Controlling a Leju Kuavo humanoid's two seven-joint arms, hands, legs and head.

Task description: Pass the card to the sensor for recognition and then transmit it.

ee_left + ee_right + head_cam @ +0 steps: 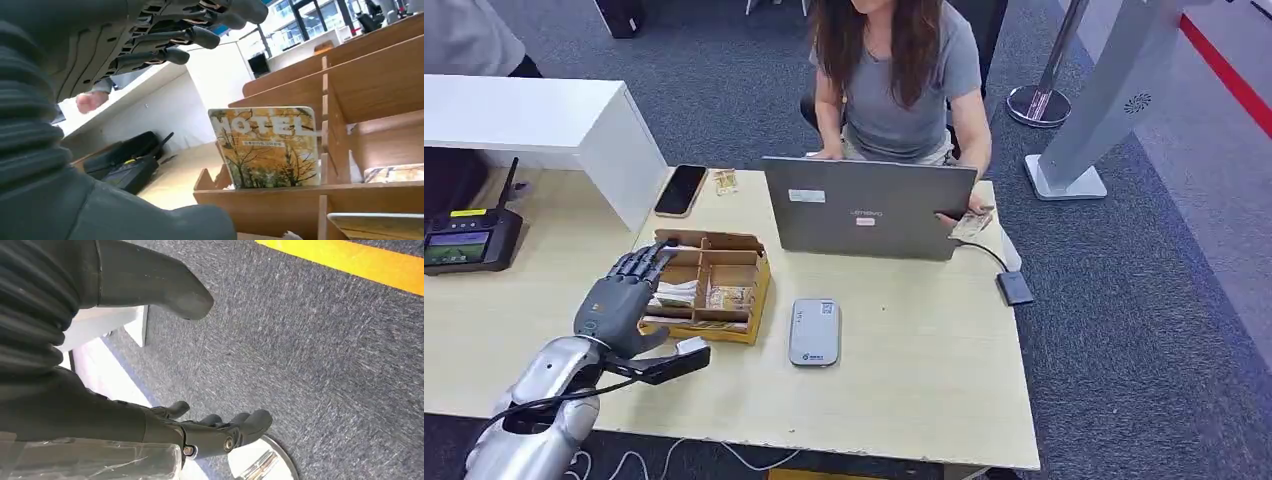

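Your left hand [616,302] is over the near left side of the wooden box [746,300] on the bench [904,380]. Its fingers [646,260] are spread out and point forward over the box, and it holds nothing. In the left wrist view the fingers [190,36] reach out above the box, and the card [269,146] stands upright in a slot just under them. The card has yellow trees on it and the word MOTEL. The fingers are near the card but not touching it.

The grey sensor [814,331] lies flat on the bench, past the box on the hand's right side, apart from the hand. A grey laptop [869,208] stands farther away, behind the box. A person [899,75] sits behind the laptop and holds something at its edge.

Your right hand [220,432] hangs down over the grey carpet [310,350]. Its fingers are stretched out with nothing in them.
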